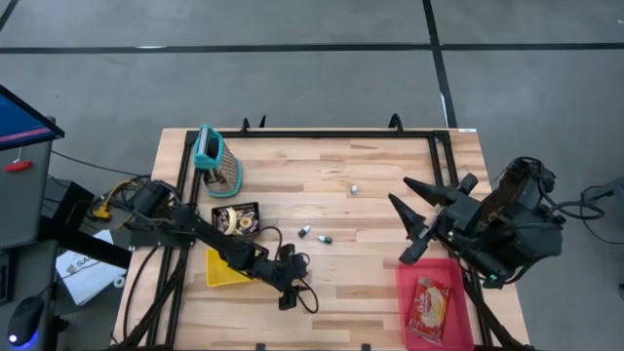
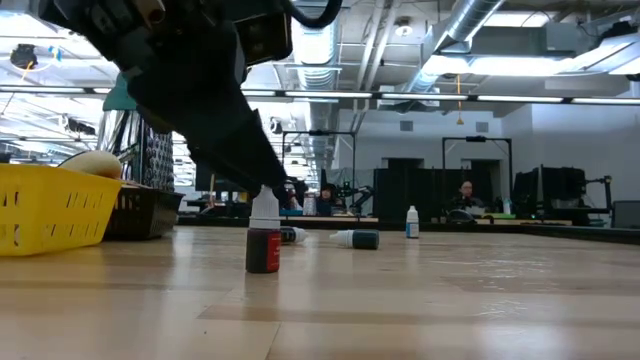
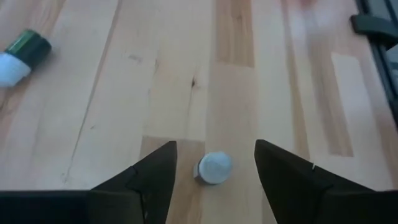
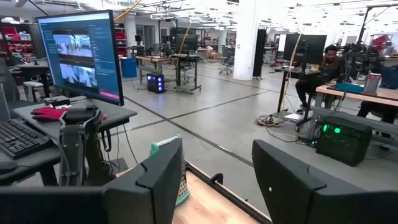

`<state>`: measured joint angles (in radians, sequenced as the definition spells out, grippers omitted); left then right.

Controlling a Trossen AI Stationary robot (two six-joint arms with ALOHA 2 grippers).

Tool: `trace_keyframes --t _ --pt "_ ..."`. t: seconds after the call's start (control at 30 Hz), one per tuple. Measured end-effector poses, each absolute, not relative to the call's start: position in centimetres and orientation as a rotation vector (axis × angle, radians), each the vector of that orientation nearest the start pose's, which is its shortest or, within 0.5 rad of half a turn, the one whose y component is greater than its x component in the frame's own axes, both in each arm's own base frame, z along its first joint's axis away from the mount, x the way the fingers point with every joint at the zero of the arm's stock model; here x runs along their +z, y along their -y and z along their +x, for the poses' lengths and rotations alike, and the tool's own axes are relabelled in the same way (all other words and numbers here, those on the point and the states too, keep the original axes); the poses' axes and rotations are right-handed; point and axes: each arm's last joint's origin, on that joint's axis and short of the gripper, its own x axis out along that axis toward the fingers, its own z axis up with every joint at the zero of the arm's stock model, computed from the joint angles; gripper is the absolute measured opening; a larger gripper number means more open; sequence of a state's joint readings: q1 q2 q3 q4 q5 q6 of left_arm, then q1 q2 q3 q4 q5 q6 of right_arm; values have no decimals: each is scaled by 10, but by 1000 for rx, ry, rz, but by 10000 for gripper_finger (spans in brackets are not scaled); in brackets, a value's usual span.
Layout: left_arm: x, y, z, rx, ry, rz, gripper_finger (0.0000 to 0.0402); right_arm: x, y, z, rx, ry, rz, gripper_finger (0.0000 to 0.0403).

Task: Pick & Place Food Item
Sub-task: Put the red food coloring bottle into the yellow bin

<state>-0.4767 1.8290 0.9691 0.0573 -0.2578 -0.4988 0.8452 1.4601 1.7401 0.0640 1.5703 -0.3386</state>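
Pale wood-plank tabletop, matte. Small cylindrical bottle, white cap, dark body, upright. Left gripper jaws open, straddling it. Right gripper raised, open.

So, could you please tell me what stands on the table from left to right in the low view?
Yellow basket → dark tray → upright red bottle with white cap → lying white-capped bottle → small upright white bottle.

Bottle between left hand fingers
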Motion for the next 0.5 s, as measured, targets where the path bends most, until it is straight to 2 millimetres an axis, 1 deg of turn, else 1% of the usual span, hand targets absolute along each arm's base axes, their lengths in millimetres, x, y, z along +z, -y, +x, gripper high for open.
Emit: trace_keyframes --t 0.2,0.37,0.5 --pt "138 158 320 -36 -835 -178 209 514 -185 203 -726 0 0 187" --pt "138 158 320 -42 -839 -180 209 513 -186 203 -725 -4 -11 187" --pt "138 153 322 -29 -837 -188 209 513 -186 204 -726 -7 -19 187"
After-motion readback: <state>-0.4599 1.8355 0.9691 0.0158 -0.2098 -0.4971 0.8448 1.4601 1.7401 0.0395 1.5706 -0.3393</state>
